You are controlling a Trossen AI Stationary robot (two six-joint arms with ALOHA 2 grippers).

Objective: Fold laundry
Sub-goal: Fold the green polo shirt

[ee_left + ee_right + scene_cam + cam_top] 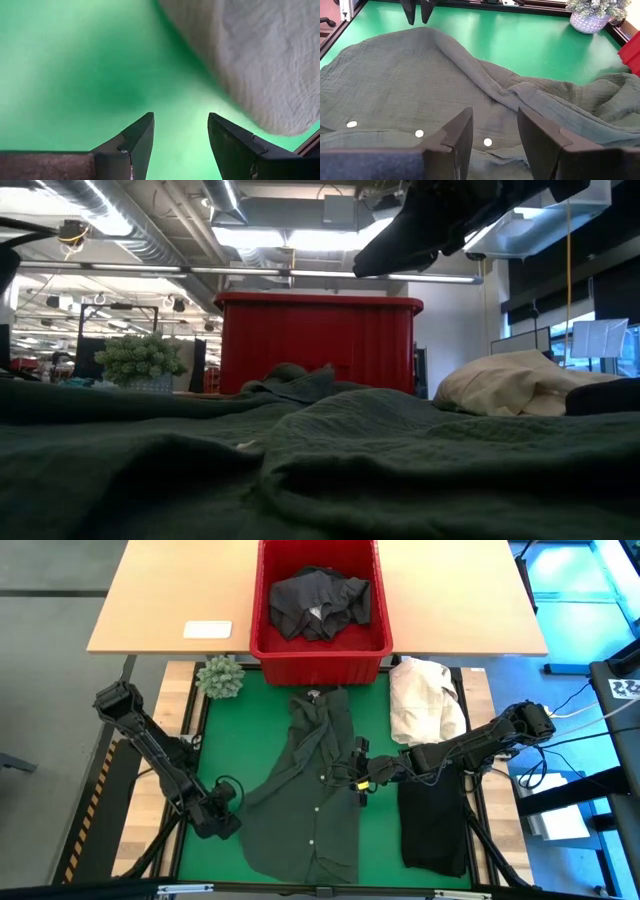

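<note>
Crinkled dark green shirt [310, 805] with white buttons spread on desk; red plastic basket [320, 652] holds dark grey garment [318, 602]. Left claw [228, 802], right claw [362, 777] released, empty.

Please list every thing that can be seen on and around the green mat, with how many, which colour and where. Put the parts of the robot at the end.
shirt: one, dark green, spread flat on the mat's middle, buttons showing.
mat: one, green, covering the work table.
black garment: one, on the mat's right side.
cream cloth heap: one, at the mat's far right.
basket: one, red, beyond the mat.
dark clothes: a bundle, dark grey, inside the basket.
small plant: one, pale green, at the mat's far left corner.
white card: one, on the wooden table.
left tool: one, open, by the shirt's left edge.
right tool: one, open, over the shirt.
</note>
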